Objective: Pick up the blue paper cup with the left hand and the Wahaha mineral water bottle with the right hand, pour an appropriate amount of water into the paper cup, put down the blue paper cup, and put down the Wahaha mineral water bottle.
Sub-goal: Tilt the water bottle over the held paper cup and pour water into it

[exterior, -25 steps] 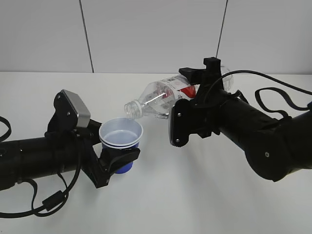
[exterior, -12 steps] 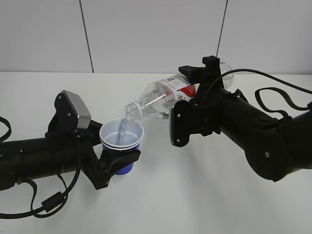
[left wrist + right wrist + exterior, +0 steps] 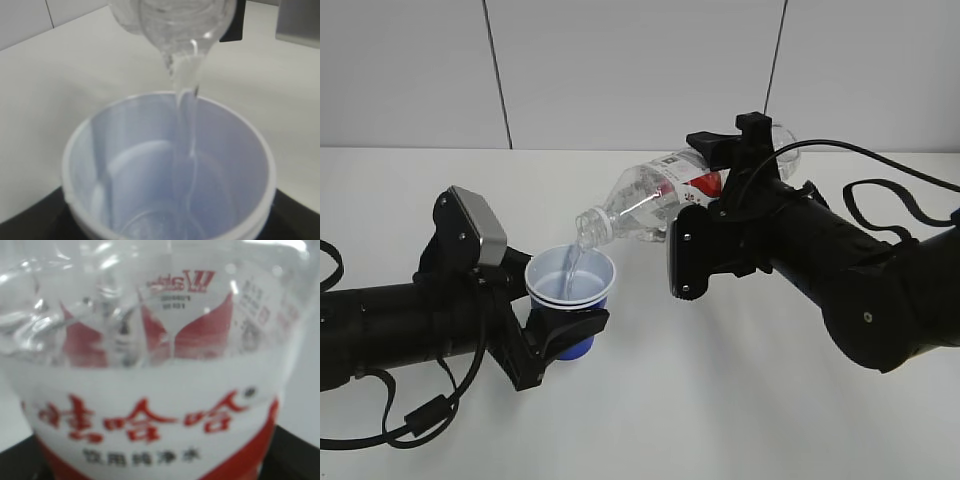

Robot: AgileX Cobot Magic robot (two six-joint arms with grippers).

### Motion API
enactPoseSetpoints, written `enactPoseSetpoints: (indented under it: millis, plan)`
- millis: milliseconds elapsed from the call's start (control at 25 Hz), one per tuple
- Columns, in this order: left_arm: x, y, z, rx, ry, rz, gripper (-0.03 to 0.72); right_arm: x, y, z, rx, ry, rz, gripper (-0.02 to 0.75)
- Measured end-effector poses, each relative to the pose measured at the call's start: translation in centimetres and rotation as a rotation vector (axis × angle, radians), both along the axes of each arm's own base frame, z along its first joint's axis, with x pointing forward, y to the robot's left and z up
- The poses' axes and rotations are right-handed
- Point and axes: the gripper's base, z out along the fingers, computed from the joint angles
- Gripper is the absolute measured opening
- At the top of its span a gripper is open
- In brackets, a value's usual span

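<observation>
My left gripper is shut on the blue paper cup and holds it upright above the table. My right gripper is shut on the Wahaha mineral water bottle, tipped nearly level with its open mouth just above the cup's rim. A thin stream of water runs from the mouth into the cup. In the left wrist view the cup's white inside fills the frame, with the bottle mouth above and the stream falling in. The right wrist view shows only the bottle's red-and-white label close up.
The white table runs to a pale panelled wall behind. Black cables trail from the left arm at the front left and loop from the right arm at the right.
A second ago no water was leaving the bottle. The bottle has tipped slightly further and a stream now runs into the cup. The cup has shifted very little.
</observation>
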Motion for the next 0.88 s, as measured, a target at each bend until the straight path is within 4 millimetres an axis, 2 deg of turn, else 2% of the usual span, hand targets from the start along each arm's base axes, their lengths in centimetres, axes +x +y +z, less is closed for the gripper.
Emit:
enactPoseSetpoints:
  millis: [880]
  plan:
    - [-0.08,-0.03,-0.04,0.006,-0.001,-0.012,0.540,-0.03,0.09,0.07,-0.027,-0.020,0.014,0.496]
